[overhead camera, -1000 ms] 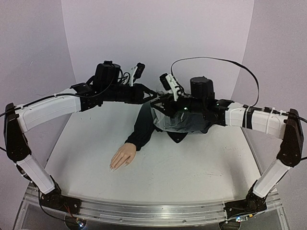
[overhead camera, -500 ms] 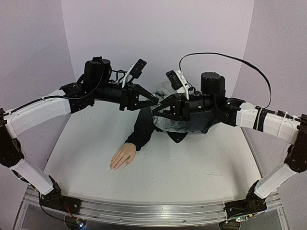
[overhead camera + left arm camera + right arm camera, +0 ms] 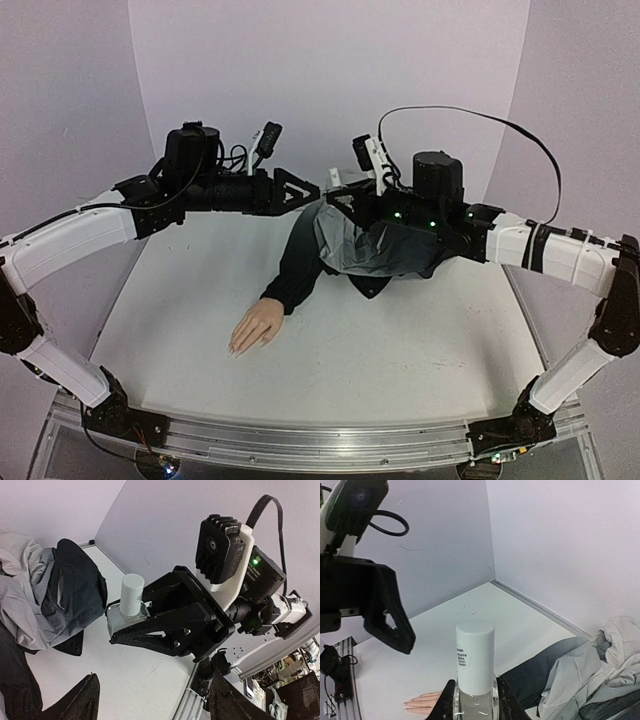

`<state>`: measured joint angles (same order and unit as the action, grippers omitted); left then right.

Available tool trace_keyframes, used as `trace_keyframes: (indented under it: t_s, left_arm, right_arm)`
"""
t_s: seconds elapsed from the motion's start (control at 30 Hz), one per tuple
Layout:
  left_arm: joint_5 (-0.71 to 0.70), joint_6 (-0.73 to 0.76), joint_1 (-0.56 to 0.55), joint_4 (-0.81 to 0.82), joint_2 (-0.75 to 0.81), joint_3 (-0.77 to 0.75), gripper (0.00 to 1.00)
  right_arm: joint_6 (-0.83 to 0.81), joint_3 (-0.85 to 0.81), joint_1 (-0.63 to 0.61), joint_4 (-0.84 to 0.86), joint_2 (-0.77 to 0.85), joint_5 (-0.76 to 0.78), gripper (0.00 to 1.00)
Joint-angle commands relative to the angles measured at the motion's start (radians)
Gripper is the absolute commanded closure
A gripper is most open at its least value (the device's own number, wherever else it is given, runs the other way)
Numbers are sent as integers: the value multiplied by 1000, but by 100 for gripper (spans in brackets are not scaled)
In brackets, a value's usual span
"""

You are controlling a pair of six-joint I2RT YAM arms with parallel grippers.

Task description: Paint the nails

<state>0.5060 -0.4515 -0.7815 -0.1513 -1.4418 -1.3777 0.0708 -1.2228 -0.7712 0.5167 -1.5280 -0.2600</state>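
White table (image 3: 420, 350), lilac walls. Mannequin hand (image 3: 256, 327) lies palm down toward 7 o'clock of the table, nails (image 3: 233, 350) at its near fingertips. Right gripper (image 3: 475, 702), raised at 12 o'clock, pinches a white-capped bottle (image 3: 475, 655). Left gripper (image 3: 305, 190) faces it, fingers spread, close but apart.

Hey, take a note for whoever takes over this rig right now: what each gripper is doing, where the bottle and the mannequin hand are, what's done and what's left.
Left gripper: open, empty, raised, pointed at the bottle, apart from it.
Right gripper: shut on the glass body of the small bottle, held in the air, white cap on.
The mannequin hand lies on the table toward the front, and its dark sleeve runs back to a heap of clothes. The nails look pale, no paint seen.
Done: bottle lifted.
Left: take off the cap, paint the nails.
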Motion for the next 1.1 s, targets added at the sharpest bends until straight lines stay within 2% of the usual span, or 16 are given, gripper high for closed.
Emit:
trace_keyframes:
  t_s: [0.0, 0.17, 0.47, 0.63, 0.73, 0.77, 0.87, 1.07]
  left_arm:
    - [-136, -105, 1, 1, -16, -71, 26]
    - [-165, -128, 1, -8, -93, -143, 31]
    - [-160, -112, 1, -14, -181, -221, 61]
    - [-139, -100, 1, -16, -183, -217, 84]
    - [-89, -81, 1, -17, -184, -211, 92]
    - [-60, -73, 1, -15, -184, -208, 94]
    - [45, -43, 1, -14, -194, -207, 100]
    - [424, 70, -5, 9, -202, -214, 100]
  right_arm:
    - [-30, -65, -26, 62, -24, 174, 100]
    - [-62, -89, -77, 46, -59, 230, 100]
    - [-111, -109, -135, 33, -82, 260, 100]
    - [-101, -110, -137, 33, -81, 260, 100]
    - [-87, -117, -133, 32, -87, 237, 100]
    - [-85, -119, -128, 32, -87, 205, 100]
    - [-62, -121, -85, 33, -77, -42, 100]
    - [24, -151, 21, 80, -56, -820, 100]
